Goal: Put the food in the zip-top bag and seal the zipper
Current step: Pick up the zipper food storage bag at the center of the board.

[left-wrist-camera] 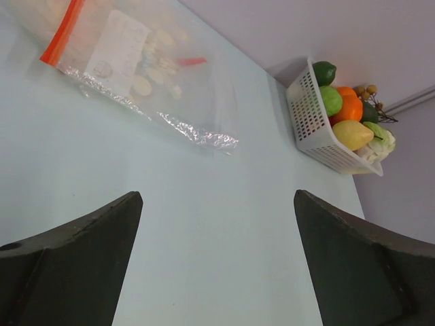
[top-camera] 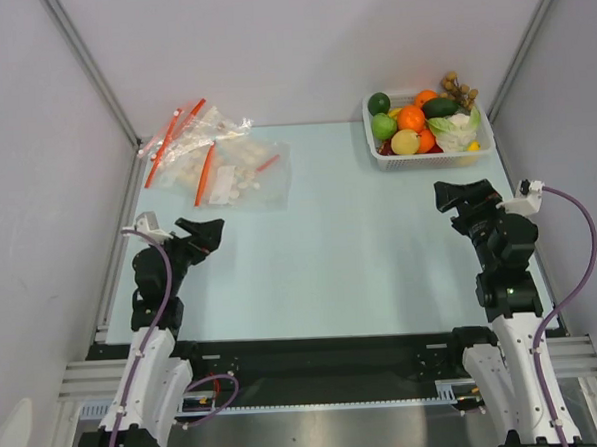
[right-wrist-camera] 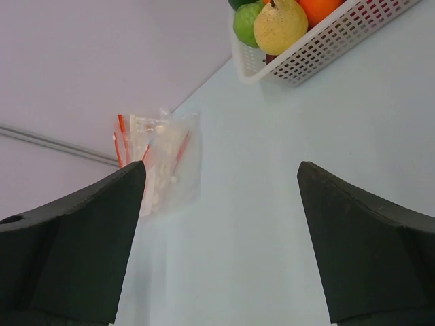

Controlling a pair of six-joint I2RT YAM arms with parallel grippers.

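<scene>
Seen from above, small toy fruits and vegetables (top-camera: pixel 414 127) are sitting in a white slotted plastic basket (top-camera: pixel 430 157) at the far right of the pale blue table (top-camera: pixel 330 252). Clear floppy bags with red-orange strips (top-camera: pixel 215 163) are lying at the far left, the plain zip-top one possibly among them.

In the left wrist view, the left gripper (left-wrist-camera: pixel 217 261) is spreading its fingers wide, empty.

In the right wrist view, the right gripper (right-wrist-camera: pixel 221 248) is likewise gaping wide, holding nothing.

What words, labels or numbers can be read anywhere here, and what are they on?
None can be read.
The white label on a clear bag holding pale discs bears faint print and a round mark, too blurred to read.
The white basket of toy food shows no writing.
</scene>
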